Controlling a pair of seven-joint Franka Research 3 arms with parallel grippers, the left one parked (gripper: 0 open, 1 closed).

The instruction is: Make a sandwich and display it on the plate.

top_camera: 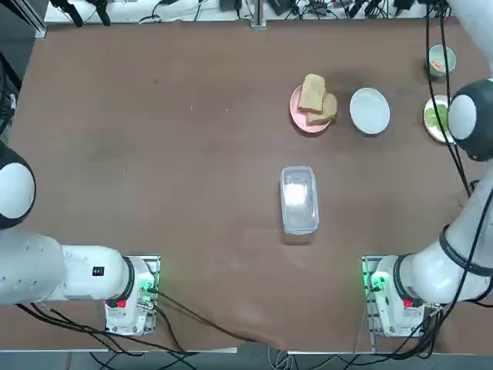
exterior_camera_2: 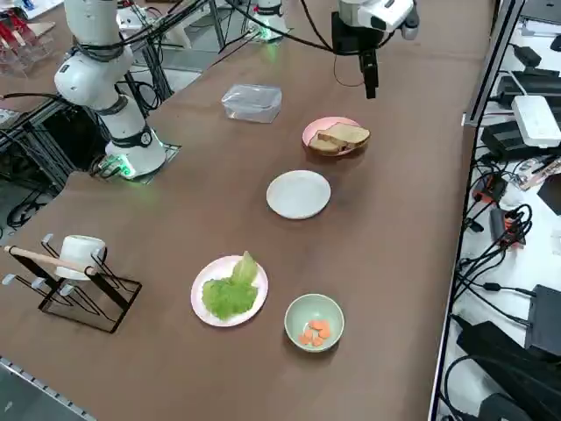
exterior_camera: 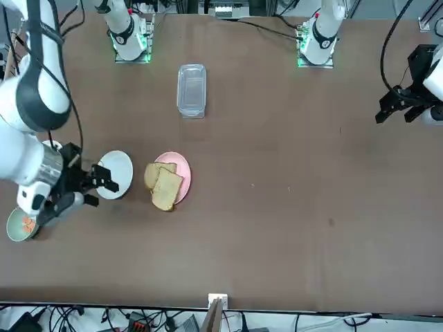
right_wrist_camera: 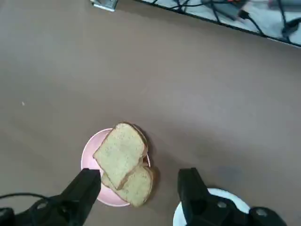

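hand [right_wrist_camera: 141, 188] open, empty, above worktop [top_camera: 169, 154] between bread and plate | bread [top_camera: 316, 99] on pink plate [top_camera: 296, 114], unstacked | plate [top_camera: 370, 110] bare at bread's 3 o'clock | lettuce [exterior_camera_2: 230, 291] apart, ready for layering

We saw no assembled sandwich: two tan-brown bread slices [top_camera: 317, 101] lay overlapping, one partly atop the other, on a pink plate [top_camera: 299, 116], their crusts jutting past its rim. The lettuce leaf [exterior_camera_2: 230, 289] lay apart from them on a second white plate [exterior_camera_2: 201, 308], well off toward the table's right end. Between those two sat the white plate [top_camera: 370, 110], small, round, glossy and bare, just beside the pink one without touching it.
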